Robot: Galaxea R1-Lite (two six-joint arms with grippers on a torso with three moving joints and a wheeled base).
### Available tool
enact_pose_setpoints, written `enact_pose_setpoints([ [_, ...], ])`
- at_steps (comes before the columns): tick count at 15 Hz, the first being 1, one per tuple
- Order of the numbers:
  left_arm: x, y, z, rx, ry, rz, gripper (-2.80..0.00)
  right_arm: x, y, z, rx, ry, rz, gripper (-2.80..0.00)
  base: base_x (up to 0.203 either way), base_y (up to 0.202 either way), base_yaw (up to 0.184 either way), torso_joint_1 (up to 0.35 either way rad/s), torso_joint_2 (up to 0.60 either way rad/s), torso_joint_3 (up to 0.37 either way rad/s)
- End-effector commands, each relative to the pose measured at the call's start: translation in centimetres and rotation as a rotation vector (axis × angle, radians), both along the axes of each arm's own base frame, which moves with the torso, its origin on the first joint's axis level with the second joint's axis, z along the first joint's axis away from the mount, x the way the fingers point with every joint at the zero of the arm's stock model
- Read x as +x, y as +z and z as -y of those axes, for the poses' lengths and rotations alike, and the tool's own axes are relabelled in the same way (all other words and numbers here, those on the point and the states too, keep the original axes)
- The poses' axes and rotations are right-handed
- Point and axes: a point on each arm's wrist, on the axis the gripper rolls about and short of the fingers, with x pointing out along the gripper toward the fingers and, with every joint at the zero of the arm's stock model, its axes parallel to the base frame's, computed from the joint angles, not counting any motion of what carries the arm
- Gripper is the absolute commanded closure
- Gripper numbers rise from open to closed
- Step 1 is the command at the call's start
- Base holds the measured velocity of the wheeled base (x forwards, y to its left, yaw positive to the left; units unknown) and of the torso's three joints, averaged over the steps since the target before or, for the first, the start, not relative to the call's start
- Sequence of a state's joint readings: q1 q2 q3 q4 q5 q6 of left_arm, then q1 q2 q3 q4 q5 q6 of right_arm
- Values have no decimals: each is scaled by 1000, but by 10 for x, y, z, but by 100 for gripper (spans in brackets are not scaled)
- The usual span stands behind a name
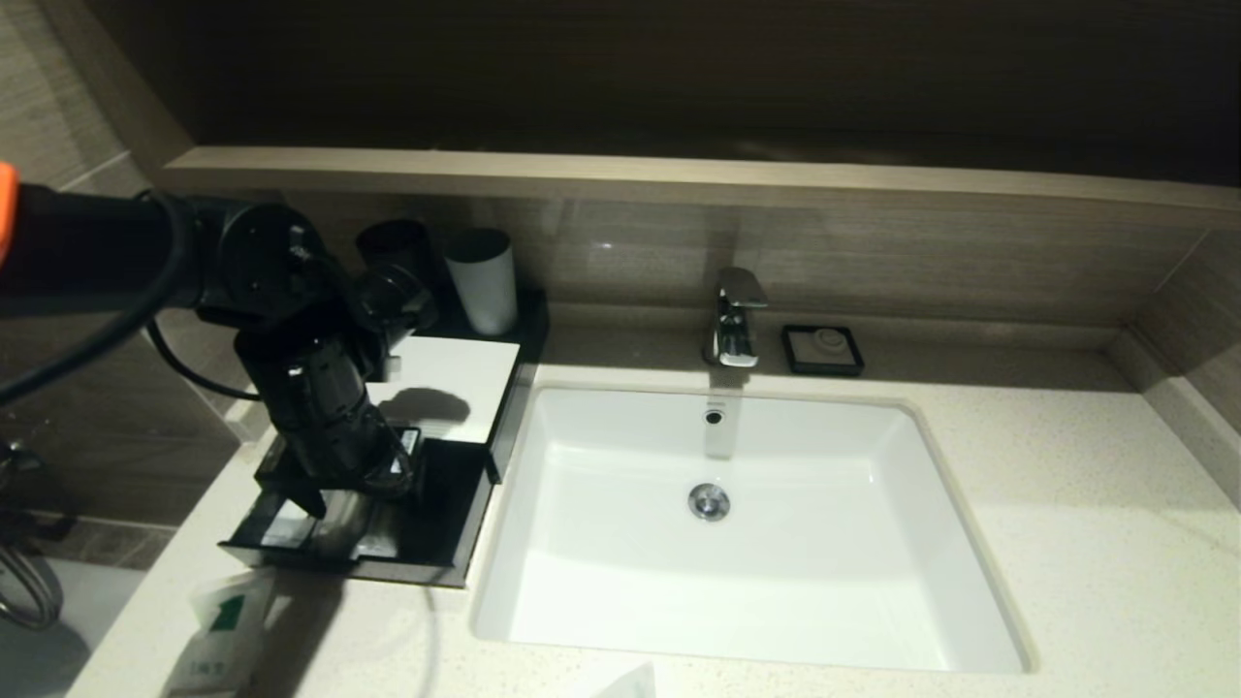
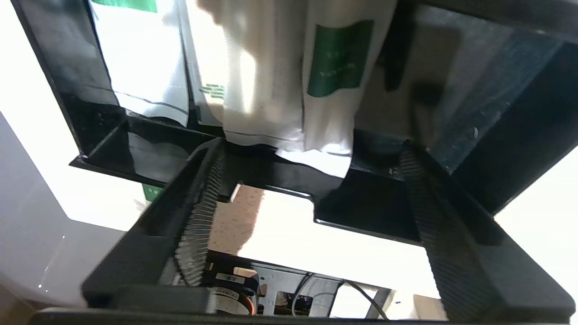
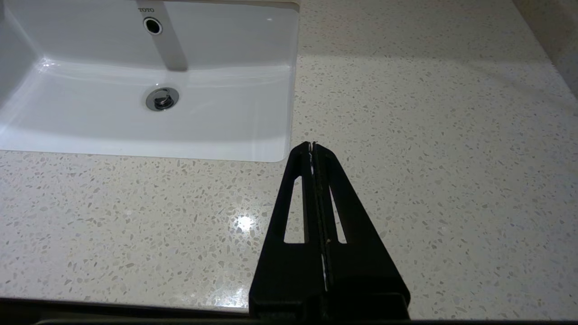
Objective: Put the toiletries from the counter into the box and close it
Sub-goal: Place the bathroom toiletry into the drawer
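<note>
The black box (image 1: pixel 446 383) with a white top panel stands left of the basin, its front drawer (image 1: pixel 427 543) pulled out. My left gripper (image 1: pixel 354 490) hangs over the drawer, open and empty (image 2: pixel 311 146). In the left wrist view, white sachets with green marks (image 2: pixel 253 90) lie in the drawer (image 2: pixel 361 212) just beyond the fingertips. One end rests on the drawer's front wall. Another sachet (image 1: pixel 218 630) lies on the counter (image 1: pixel 1066 504) in front of the drawer. My right gripper (image 3: pixel 311 145) is shut and empty over the counter (image 3: pixel 451 135), right of the basin (image 3: pixel 135 113).
A black cup (image 1: pixel 393 247) and a white cup (image 1: pixel 482 281) stand behind the box. The faucet (image 1: pixel 734 315) and a small black soap dish (image 1: pixel 823 349) sit behind the basin (image 1: pixel 737 543). A wood-look shelf (image 1: pixel 679 174) runs along the back. A white packet corner (image 1: pixel 630 683) shows at the counter's front edge.
</note>
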State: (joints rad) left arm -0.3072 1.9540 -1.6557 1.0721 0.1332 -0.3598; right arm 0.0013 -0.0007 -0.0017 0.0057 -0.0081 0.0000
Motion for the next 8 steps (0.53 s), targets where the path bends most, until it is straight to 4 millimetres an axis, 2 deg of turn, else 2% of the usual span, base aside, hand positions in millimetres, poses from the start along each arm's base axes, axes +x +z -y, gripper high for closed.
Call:
enact_pose_setpoints([
  [1,-3,3,2,-2,-2,4,-280,0,0,0,0,1,-1,0,0,0,0,0,0,0],
  [4,-7,13,0,-13,0,40,-280,0,0,0,0,1,-1,0,0,0,0,0,0,0],
  [8,-25,44,-4,-52,-6,142,-280,0,0,0,0,1,-1,0,0,0,0,0,0,0],
])
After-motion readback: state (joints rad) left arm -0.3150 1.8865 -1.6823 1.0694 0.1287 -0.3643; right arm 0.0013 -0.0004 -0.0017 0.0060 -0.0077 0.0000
